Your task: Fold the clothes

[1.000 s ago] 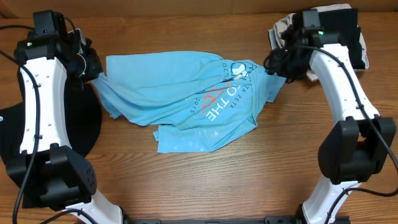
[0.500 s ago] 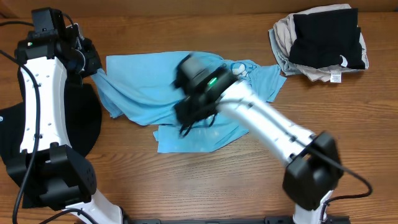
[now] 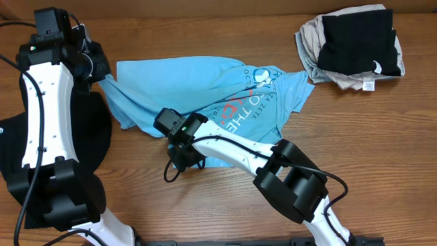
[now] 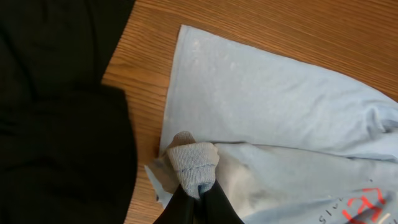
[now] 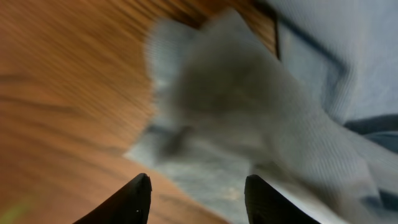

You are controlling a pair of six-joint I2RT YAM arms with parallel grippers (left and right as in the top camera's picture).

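Standing by the table (image 3: 205, 219), I judged the job to be at its spreading-out stage, with no fold made yet. The light blue T-shirt (image 3: 198, 96) lay crumpled across the middle of the wood, lettering up. Its lower part was doubled over on itself and its left side gathered into creases.

The left gripper (image 3: 104, 72) sat at the shirt's upper left corner, clenched on a bunched piece of stitched hem. The left wrist view showed that wad (image 4: 193, 163) pinched tight between the dark fingers, with pale cloth running off to the right.

The right gripper (image 3: 183, 158) was at the shirt's lower left corner, on the side nearest the arm bases. Its own view was blurred, but both fingers (image 5: 138, 196) stood well apart, with rumpled cloth ahead of them and nothing caught between.

A black garment (image 3: 95, 143) lay under the left arm, just beside the shirt. A second black piece (image 3: 355, 44) rested on a beige-grey garment (image 3: 311, 37) in the far right corner, well apart from the work.

To my eye the next move belonged to the right arm. It needed to settle onto that lower corner, close on the loose edge, and draw it out while the left kept its hold, so the body of the shirt would lie flat. The cloth was layered there, so it would have to take care to pick up only the edge it meant to.
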